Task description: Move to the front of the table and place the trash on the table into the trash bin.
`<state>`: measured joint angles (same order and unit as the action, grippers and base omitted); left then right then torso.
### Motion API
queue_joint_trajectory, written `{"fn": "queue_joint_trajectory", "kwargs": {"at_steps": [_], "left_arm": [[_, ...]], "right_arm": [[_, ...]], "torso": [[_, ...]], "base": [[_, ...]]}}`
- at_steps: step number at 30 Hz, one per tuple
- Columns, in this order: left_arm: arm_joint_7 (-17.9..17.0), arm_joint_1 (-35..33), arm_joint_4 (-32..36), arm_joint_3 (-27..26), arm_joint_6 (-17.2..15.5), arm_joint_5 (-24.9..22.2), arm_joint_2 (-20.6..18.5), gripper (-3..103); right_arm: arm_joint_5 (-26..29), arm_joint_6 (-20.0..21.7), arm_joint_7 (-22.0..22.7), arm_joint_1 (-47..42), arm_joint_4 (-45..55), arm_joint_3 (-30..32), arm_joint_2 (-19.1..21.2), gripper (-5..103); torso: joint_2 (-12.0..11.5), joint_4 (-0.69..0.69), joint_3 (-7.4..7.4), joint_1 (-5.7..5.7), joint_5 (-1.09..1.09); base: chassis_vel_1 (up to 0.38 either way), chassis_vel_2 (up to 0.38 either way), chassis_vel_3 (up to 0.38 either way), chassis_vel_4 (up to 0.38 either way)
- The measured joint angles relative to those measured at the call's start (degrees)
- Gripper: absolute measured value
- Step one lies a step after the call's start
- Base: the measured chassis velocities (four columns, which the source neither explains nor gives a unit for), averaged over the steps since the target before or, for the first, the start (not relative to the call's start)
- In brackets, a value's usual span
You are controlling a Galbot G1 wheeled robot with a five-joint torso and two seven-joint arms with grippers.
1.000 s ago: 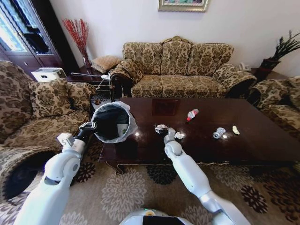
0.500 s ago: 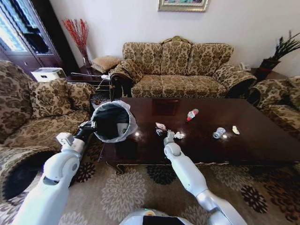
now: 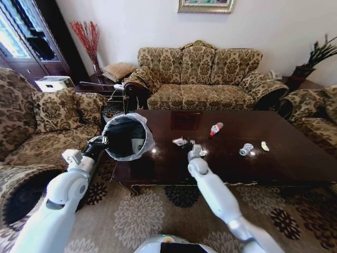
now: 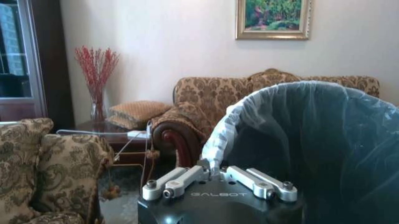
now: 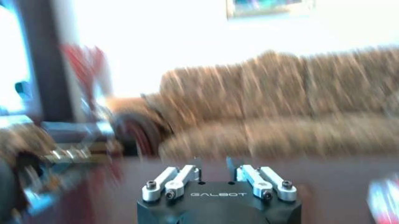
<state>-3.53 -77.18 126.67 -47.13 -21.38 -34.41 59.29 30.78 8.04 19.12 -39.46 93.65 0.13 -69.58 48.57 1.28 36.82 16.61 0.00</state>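
The dark glossy table (image 3: 295,163) carries the trash: a crumpled white paper (image 3: 179,141), small white bits (image 3: 203,152), a red-capped clear bottle (image 3: 216,128), a crushed bottle (image 3: 246,149) and a pale wrapper (image 3: 265,146). Off the table's left end, my left gripper (image 3: 101,140) is shut on the rim of the black trash bin (image 3: 126,137), holding it tilted with its mouth toward me. The left wrist view has the left gripper (image 4: 213,169) pinching the bin's bag-lined rim (image 4: 219,135). My right gripper (image 3: 194,150) is partly open and closing between the paper and the bits. The right gripper (image 5: 213,166) shows nothing between its fingers.
A patterned sofa (image 3: 202,79) stands behind the table, with armchairs at the left (image 3: 47,126) and right (image 3: 316,113). A side table (image 3: 105,84) with cables sits at the back left. Floral carpet (image 3: 152,216) lies before the table's front edge.
My right arm has risen and is still moving. The crumpled paper next to it has shifted a little left. The left arm and bin have held still.
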Motion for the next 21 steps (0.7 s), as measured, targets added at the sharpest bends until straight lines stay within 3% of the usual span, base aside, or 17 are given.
{"fn": "queue_joint_trajectory", "kwargs": {"at_steps": [8,15,17,19,21], "left_arm": [[0.19,0.20,-0.01,0.23,-0.10,0.09,0.27,0],[0.21,0.38,0.01,0.35,-0.13,0.48,1.28,0],[0.23,0.38,0.01,0.41,-0.15,0.69,1.44,0],[0.23,0.38,-0.01,0.44,-0.16,0.79,1.45,0],[0.23,0.37,-0.13,0.59,-0.20,0.97,1.50,0]], "right_arm": [[5.62,2.98,0.88,4.70,10.01,-3.49,6.22,7],[6.48,5.77,1.56,3.16,4.42,-3.38,5.78,-2],[6.60,6.16,1.42,2.22,1.34,-3.07,4.53,8],[6.37,6.17,1.16,2.02,-0.25,-3.08,3.89,8],[5.46,5.97,-0.06,1.92,-4.06,-3.27,2.27,19]], "torso": [[0.00,0.02,0.00,0.00,0.00],[0.00,0.00,0.01,0.00,0.02],[0.00,0.00,0.01,0.00,0.02],[0.00,0.00,0.01,0.00,0.02],[0.00,0.01,0.00,0.00,-0.01]], "base": [[0.000,0.000,0.000,0.000],[0.000,0.000,0.000,0.000],[0.000,0.000,0.000,0.000],[0.000,0.000,0.000,0.000],[0.000,0.000,0.000,0.000]]}}
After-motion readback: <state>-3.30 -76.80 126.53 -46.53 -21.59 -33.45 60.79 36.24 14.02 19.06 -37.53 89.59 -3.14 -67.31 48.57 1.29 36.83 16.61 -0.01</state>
